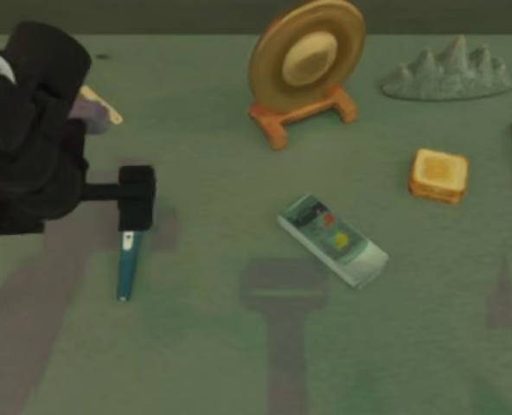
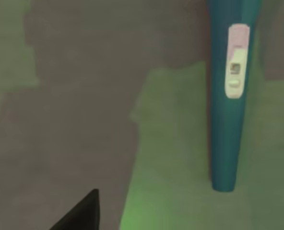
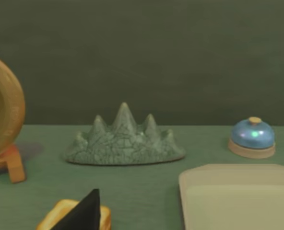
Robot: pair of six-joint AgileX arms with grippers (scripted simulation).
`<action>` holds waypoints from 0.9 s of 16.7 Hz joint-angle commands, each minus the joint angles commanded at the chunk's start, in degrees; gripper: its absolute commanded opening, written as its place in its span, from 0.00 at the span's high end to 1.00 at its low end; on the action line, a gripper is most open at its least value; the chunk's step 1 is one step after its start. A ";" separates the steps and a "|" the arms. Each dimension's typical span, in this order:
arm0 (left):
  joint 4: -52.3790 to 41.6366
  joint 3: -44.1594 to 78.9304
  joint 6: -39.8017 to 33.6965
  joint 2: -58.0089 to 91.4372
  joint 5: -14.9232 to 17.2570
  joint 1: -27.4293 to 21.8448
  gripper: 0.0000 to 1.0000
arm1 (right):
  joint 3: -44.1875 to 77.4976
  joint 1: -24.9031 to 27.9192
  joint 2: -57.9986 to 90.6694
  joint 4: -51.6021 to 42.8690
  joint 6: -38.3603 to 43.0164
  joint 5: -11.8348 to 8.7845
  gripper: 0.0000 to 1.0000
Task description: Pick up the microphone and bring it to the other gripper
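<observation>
Microphone (image 1: 127, 268) lies flat on the table (image 1: 239, 363) at about 8 o'clock — my left gripper (image 1: 136, 201) sits over its head end; I cannot tell its grip.

Microphone (image 2: 226, 105) lies on green worktop (image 2: 175, 143): teal handle, tapered, narrow end free. White switch patch (image 2: 236, 62) on upper handle. Head out of frame. One black fingertip (image 2: 82, 213) at edge, well apart from handle. Grey shadows across worktop.
</observation>
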 joint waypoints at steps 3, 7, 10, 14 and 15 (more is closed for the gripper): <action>-4.96 5.48 -1.65 8.23 -0.25 -1.81 0.00 | 0.00 0.00 0.00 0.00 0.00 0.00 0.00; -7.11 7.46 -2.31 11.33 -0.43 -2.49 0.00 | 0.00 0.00 0.00 0.00 0.00 0.00 0.00; -6.98 7.29 -2.25 11.17 -0.39 -2.20 0.00 | 0.00 0.00 0.00 0.00 0.00 0.00 0.00; -2.90 5.53 -2.00 13.73 -0.39 -2.22 0.00 | 0.00 0.00 0.00 0.00 0.00 0.00 0.00; -0.55 4.63 -1.92 15.08 -0.38 -2.19 0.00 | 0.00 0.00 0.00 0.00 0.00 0.00 0.00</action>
